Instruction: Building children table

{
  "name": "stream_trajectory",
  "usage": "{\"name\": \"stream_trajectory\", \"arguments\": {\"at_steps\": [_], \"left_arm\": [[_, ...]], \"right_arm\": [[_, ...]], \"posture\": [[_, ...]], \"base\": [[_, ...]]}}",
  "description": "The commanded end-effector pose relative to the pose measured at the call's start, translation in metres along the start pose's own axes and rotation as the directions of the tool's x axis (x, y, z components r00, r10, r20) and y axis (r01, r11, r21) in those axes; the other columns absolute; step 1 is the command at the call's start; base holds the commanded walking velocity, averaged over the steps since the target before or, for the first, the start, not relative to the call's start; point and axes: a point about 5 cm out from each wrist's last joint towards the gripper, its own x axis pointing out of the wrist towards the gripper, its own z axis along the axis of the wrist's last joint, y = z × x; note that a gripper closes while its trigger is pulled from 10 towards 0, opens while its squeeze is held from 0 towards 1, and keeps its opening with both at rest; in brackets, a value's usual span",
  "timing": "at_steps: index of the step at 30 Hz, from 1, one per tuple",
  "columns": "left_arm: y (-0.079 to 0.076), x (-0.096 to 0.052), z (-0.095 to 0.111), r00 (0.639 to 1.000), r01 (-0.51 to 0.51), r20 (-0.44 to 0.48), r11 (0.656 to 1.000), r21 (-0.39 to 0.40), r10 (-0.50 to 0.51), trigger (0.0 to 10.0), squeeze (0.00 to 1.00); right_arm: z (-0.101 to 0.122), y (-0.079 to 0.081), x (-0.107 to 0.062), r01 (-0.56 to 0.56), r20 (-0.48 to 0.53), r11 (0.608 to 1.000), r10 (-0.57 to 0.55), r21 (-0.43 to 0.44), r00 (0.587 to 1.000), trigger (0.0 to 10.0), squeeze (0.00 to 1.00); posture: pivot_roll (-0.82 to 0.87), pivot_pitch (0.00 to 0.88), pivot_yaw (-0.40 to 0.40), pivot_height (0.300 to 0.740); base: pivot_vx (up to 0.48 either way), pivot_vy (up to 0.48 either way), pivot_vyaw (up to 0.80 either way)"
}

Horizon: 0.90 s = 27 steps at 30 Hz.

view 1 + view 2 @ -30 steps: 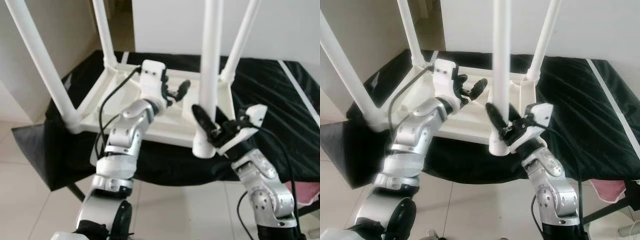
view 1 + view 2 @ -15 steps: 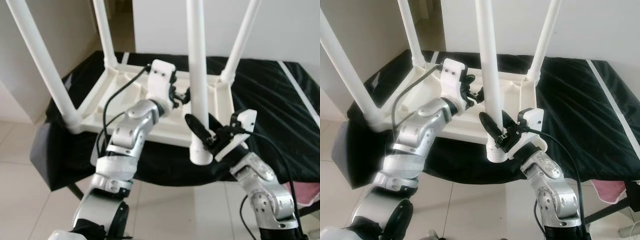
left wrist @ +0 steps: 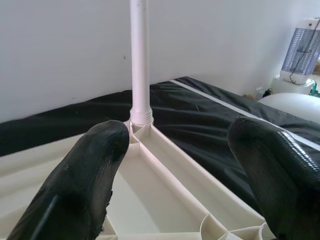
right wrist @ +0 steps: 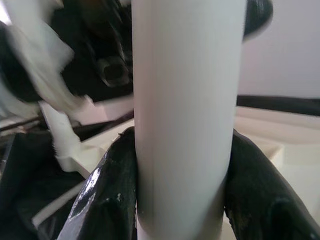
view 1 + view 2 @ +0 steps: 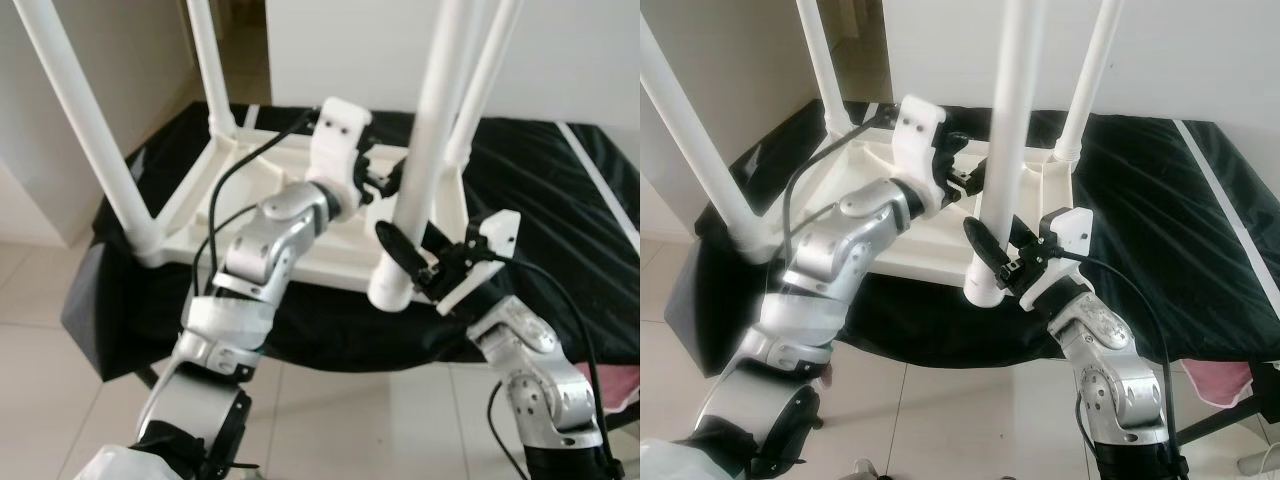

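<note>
Clearly the right gripper [image 5: 405, 265] is clamped round the loose leg [image 5: 425, 175] near its lower end, one black finger pressed on each side, so the pole can be steered as a lever; its foot hangs just off the near edge of the upturned tabletop [image 5: 250, 190], over the black cloth [image 5: 545, 190], not yet in a socket. Beyond that gripper, the left gripper [image 5: 385, 180] hovers above the tabletop's ribbed underside with fingers [image 3: 75, 190] spread wide and holding nothing, probably ready to steady the leg. Three fitted legs [image 5: 80, 130] rise at the other corners, past and to either side of the grippers, hemming the room; the open space lies toward the robot, off the near rim
</note>
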Motion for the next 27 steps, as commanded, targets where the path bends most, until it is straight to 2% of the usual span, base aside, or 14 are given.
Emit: {"name": "stream_trajectory", "arguments": {"at_steps": [1,18,25,26,27], "left_arm": [[-0.037,0.002,0.013,0.889,0.456,0.018,0.889,0.045,-0.457,10.0,0.0],[-0.033,0.001,0.021,0.901,0.431,0.016,0.899,0.084,-0.433,10.0,0.0],[-0.025,0.0,0.025,0.918,0.391,0.035,0.916,0.091,-0.395,10.0,0.0],[-0.017,0.002,0.021,0.944,0.321,0.044,0.943,0.094,-0.326,10.0,0.0],[-0.017,0.002,0.021,0.944,0.321,0.044,0.943,0.094,-0.326,10.0,0.0]], "right_arm": [[-0.007,0.003,0.004,-0.009,-0.042,1.0,0.009,0.006,0.999,10.0,0.0],[-0.005,0.003,0.009,0.001,-0.025,1.0,-0.001,-0.004,1.0,10.0,0.0],[-0.005,0.003,0.01,0.01,-0.022,1.0,-0.01,-0.005,1.0,10.0,0.0],[-0.004,0.001,0.009,0.024,-0.012,1.0,-0.024,-0.001,1.0,10.0,0.0],[-0.004,0.001,0.009,0.024,-0.012,1.0,-0.024,-0.001,1.0,10.0,0.0]], "posture": [[-0.03,0.006,-0.01,0.74],[-0.03,0.006,-0.009,0.74],[-0.03,0.007,-0.011,0.74],[-0.03,0.006,-0.008,0.74],[-0.03,0.006,-0.008,0.74]], "base": [[0.0,0.0,0.0],[0.0,0.0,0.0],[0.0,0.0,0.0],[0.0,0.0,0.0],[0.0,0.0,0.0]]}}
